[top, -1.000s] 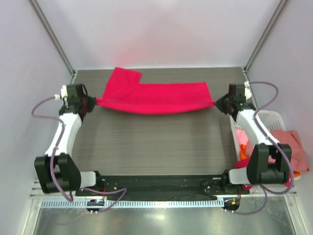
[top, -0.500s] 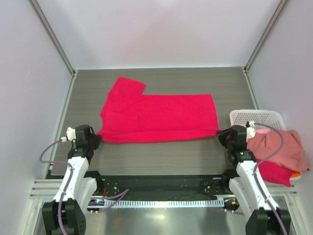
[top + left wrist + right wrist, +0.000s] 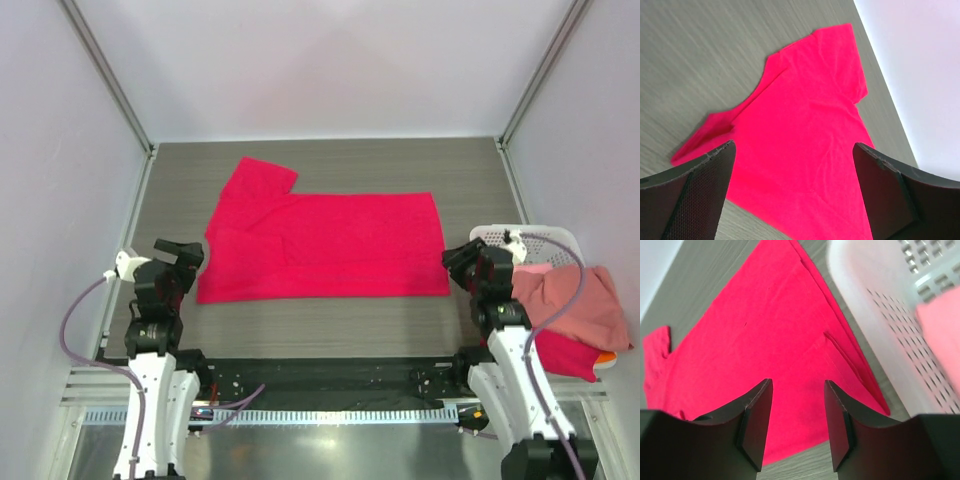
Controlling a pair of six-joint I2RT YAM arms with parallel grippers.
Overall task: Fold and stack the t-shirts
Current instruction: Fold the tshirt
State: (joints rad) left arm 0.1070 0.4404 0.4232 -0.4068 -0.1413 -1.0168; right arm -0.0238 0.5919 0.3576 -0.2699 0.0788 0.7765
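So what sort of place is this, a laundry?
Probably a robot test booth, not a laundry: blank walls box in a grey table, with one red t-shirt folded in half and a white basket of more shirts.

From above, the pink shirt (image 3: 570, 300) covers most of the basket (image 3: 495, 234), and only a tiny bit of an orange shirt (image 3: 606, 357) peeks out. In the left wrist view, the red shirt (image 3: 810, 140) runs off the bottom edge. The right wrist view shows the pink shirt only as a blur.
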